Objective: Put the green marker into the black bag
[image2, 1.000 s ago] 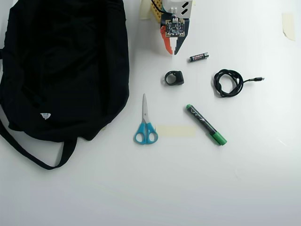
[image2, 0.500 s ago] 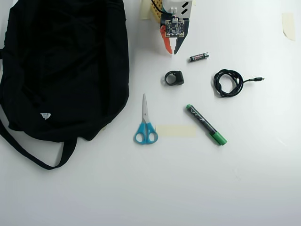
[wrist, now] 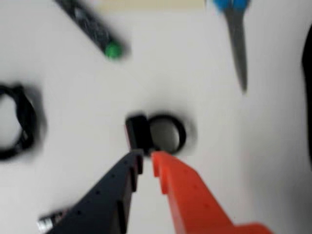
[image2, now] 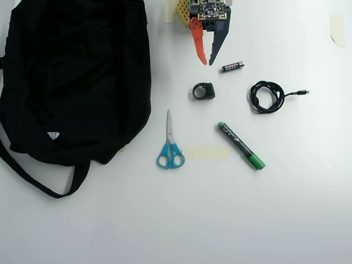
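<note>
**Marker untouched, gripper nearly closed and empty**

In the wrist view the gripper (wrist: 146, 161) fills the bottom of the frame, one finger black and one orange, the tips almost together with only a thin gap and nothing between them. Just past the tips lies a small black ring-shaped part (wrist: 157, 132), and a battery (wrist: 51, 222) peeks out beside the black finger. Farther off, the green marker (wrist: 95, 30) shows only its small green end and part of its barrel at the top of the frame, blurred. A coiled cable (wrist: 17, 122) lies at the left edge and scissors (wrist: 236, 34) at the upper right.

From overhead, the gripper (image2: 208, 62) hangs near the top of the table (image2: 176, 220), well apart from the marker (image2: 241, 146). The marker lies flat on a diagonal, its green cap toward the lower right, just beside a strip of tape (image2: 205, 153). The black bag (image2: 71, 77) lies at the left, beyond the scissors (image2: 170, 142).

The marker looks light and stiff, with a smooth round barrel that would probably roll or slip if pinched off-centre. The best hold is likely across the middle of the black barrel, fingers square to its length. The bag is soft, and no opening can be made out from here.
</note>
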Tool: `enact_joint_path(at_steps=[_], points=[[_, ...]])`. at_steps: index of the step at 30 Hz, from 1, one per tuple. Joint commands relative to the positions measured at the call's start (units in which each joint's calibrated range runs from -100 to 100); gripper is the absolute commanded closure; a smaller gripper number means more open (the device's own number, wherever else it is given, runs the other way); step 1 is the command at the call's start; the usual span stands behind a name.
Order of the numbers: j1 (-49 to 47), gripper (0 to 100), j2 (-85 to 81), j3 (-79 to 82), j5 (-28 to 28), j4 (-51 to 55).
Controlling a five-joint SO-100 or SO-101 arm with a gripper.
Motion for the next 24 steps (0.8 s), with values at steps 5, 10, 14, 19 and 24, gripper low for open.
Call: enact_joint_path(at_steps=[5,10,14,19,24], points=[[0.3,98,17.5,-22.9,0.3,-14.7],[0.3,98,22.5,-24.7,0.2,-27.2],[0.2,98,27.5,-24.7,0.3,-39.3],[0.0,98,32.5,-24.8,0.4,-50.3],[-0.2,98,37.7,-24.9,0.4,-60.1]])
